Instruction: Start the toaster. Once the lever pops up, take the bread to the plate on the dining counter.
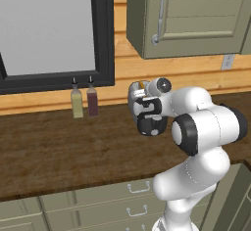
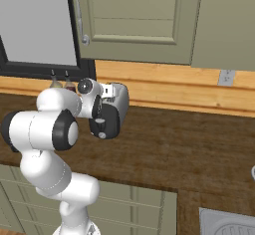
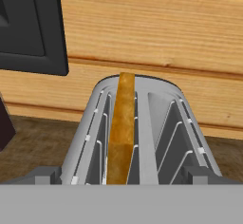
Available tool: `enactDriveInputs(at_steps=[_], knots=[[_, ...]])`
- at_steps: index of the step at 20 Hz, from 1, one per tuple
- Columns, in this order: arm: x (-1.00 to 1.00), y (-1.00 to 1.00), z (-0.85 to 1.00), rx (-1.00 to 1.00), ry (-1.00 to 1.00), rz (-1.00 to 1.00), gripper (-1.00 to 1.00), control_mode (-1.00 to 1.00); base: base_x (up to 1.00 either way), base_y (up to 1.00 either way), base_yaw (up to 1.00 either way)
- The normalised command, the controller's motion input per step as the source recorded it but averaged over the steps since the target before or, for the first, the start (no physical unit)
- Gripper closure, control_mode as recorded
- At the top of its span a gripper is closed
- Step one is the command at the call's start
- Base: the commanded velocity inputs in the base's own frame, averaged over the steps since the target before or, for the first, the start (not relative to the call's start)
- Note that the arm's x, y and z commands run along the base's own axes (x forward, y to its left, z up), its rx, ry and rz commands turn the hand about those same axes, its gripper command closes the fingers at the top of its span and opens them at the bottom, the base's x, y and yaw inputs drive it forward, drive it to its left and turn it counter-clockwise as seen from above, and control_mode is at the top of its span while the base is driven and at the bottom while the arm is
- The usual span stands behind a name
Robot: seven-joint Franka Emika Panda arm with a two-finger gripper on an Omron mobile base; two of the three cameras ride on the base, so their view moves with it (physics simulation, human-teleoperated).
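The toaster (image 1: pixel 133 98) is sitting on the dark wood worktop (image 1: pixel 59 147), close to the wooden wall boards. In the left base view it is lying at 10 o'clock from the arm's big white elbow, and the arm's hand is covering most of it. In the right base view the toaster (image 2: pixel 119 99) is showing its silver side at 3 o'clock from the hand, with its black end panel (image 2: pixel 107 124) facing the camera and a pale dial (image 2: pixel 102 135) low on that panel. I cannot tell the lever apart from the hand in front of it.

The bread (image 3: pixel 121 128) is standing on edge in the left slot in the hand view, its brown crust rising above the slot; the right slot is showing bare wire guides. A yellow sliver of bread (image 1: pixel 141 84) is peeking over the toaster top in the left base view.

The claw (image 1: pixel 147 108) is hanging just over the toaster's near end, spread wide and pinching nothing.

Two bottles are standing at 9 o'clock from the toaster, near it, under the black window frame (image 1: pixel 104 34): a yellowish bottle (image 1: pixel 77 103) and a dark red bottle (image 1: pixel 92 100), just beside each other. A green-grey wall cabinet (image 1: pixel 191 14) is hanging at 12 o'clock above the toaster. A wall socket (image 2: pixel 226 77) is sitting at 3 o'clock, well apart. Drawers (image 1: pixel 117 200) are running below the worktop edge.
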Motion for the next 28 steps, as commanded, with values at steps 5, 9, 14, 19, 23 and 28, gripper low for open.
enactDriveInputs(at_steps=[5,9,14,19,23,28], knots=[[0.0,0.0,0.0,0.0,0.0,0.0,-1.0,-1.0,0.0,0.0,0.0],[0.0,0.0,0.0,0.0,0.0,0.0,-1.0,-1.0,0.0,0.0,0.0],[0.0,0.0,0.0,0.0,0.0,0.0,-1.0,-1.0,0.0,0.0,0.0],[0.0,0.0,0.0,0.0,0.0,0.0,-1.0,-1.0,0.0,0.0,0.0],[0.0,0.0,0.0,0.0,0.0,0.0,-1.0,-1.0,0.0,0.0,0.0],[0.0,0.0,0.0,0.0,0.0,0.0,-1.0,-1.0,0.0,0.0,0.0]])
